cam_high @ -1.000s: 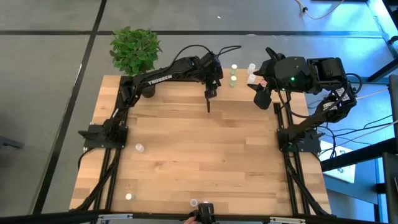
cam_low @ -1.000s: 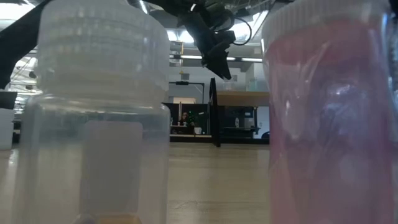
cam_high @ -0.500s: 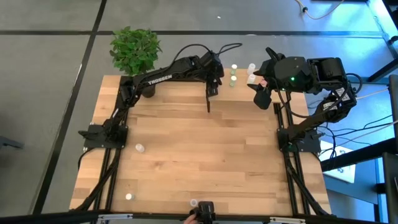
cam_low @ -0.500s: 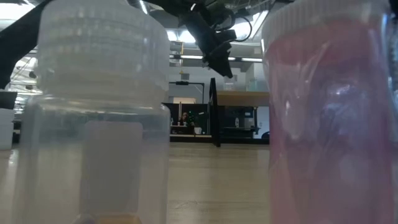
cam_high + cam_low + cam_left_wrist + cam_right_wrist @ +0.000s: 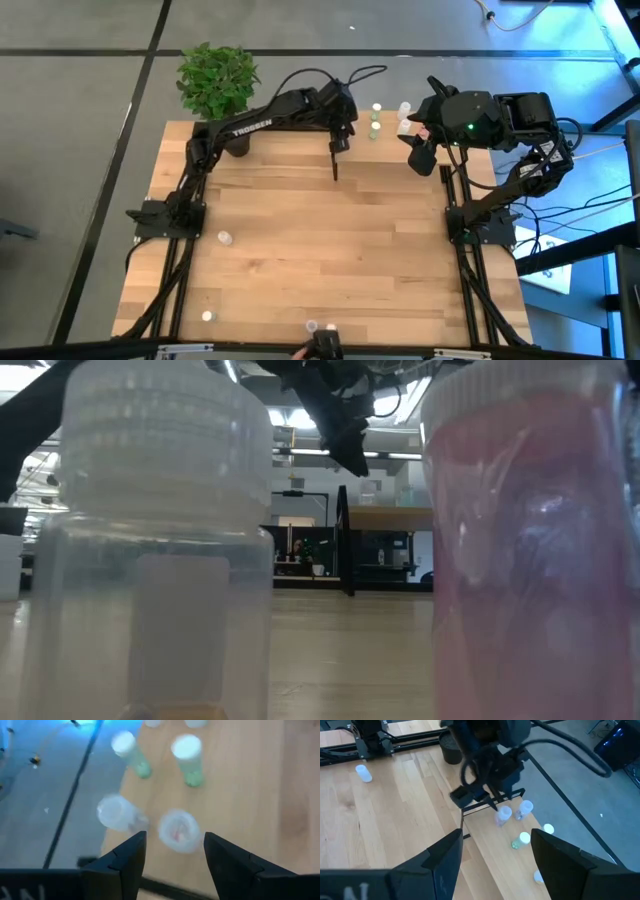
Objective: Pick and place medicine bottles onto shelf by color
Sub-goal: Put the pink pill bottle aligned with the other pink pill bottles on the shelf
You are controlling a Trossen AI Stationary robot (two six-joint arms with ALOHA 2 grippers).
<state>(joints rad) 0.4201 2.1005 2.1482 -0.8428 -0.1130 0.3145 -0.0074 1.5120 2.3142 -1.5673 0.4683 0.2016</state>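
We had the left gripper (image 5: pixel 172 851) hovering over the shelf (image 5: pixel 392 133) at the table's far edge, fingers parted and nothing between them; a pink-filled bottle (image 5: pixel 178 830) stood on the shelf just below it, next to a clear white-capped one (image 5: pixel 116 813). We read this as a placement just finished, or the line-up for a regrasp; we couldn't tell which. Two green-bodied bottles (image 5: pixel 188 760) stood further along the same board, so colour grouping looked started. The right gripper (image 5: pixel 492 851) waited above the table's right far corner, jaws wide, holding nothing. Still loose on the tabletop (image 5: pixel 330 250): one bottle (image 5: pixel 225 238) near the left arm's base, one (image 5: pixel 208 316) at the near left, and two right against the low camera (image 5: pixel 160 550). Next move, in our view: lift the left arm clear of the standing bottles without clipping them, then go for the loose ones. The bottles were small smooth translucent plastic cylinders with ribbed caps, easy to tip; the shelf was light wood on thin black posts.
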